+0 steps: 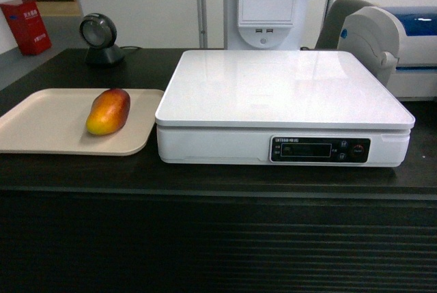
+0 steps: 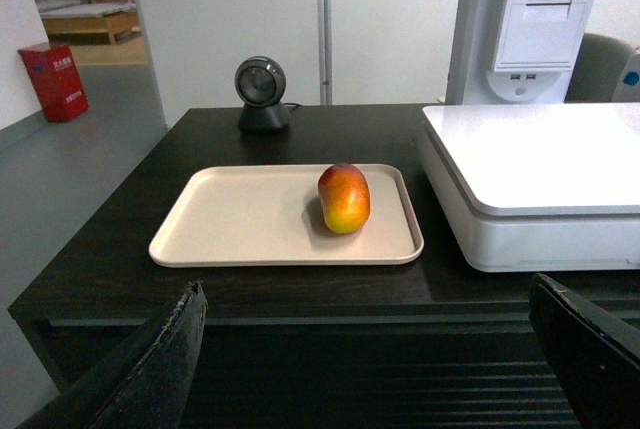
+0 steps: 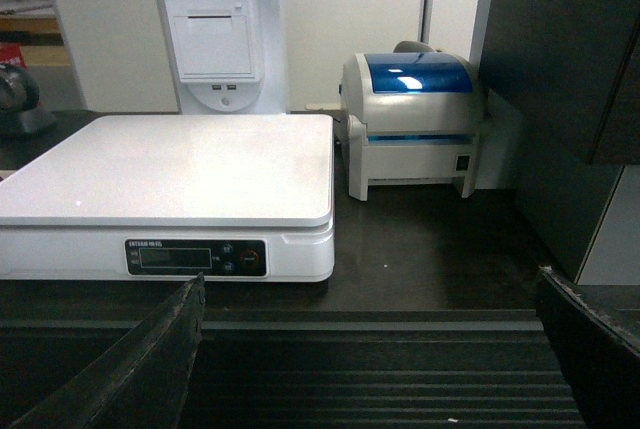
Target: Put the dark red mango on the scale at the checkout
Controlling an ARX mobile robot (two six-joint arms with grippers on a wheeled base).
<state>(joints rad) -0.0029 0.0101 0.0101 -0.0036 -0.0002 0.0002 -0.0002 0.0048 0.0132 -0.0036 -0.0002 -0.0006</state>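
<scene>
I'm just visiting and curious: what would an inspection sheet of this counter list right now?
Surface: dark checkout counter, ribbed front panel.
Job's things: dark red mango lies on the beige tray, left of the scale; scale plate bare.
Clutter: round black scanner behind the tray; white-and-blue machine right of the scale.
Grippers: left end effector open, short of the tray; right end effector open, before the scale.
Cables: one dark lead beside the scanner.
Surroundings: white printer stand, red box on the floor.
</scene>
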